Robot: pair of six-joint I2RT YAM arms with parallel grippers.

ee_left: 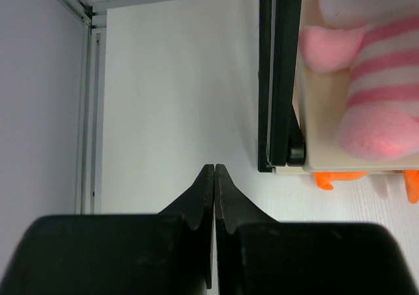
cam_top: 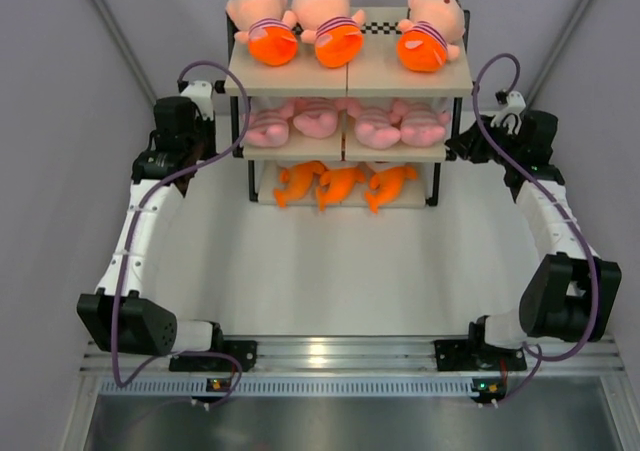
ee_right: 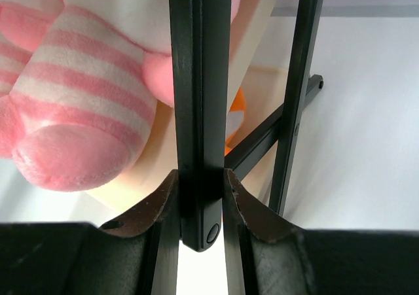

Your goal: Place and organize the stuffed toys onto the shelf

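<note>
- The stuffed toys (cam_top: 330, 26) all sat on the shelf (cam_top: 385, 71) — three dolls (cam_top: 430, 26) on top, pink animals (cam_top: 345, 123) on the middle board, orange sharks (cam_top: 340, 184) at the bottom.
- The right gripper (ee_right: 200, 177) pinched a black frame post (ee_right: 200, 79) on the shelf's right side, beside a pink animal.
- The left gripper (ee_left: 215, 171) was pressed together, empty — just beside the shelf's left edge.

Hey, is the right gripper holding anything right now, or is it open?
Closed on the shelf: the right gripper has both fingers pressed against its black frame post.
</note>
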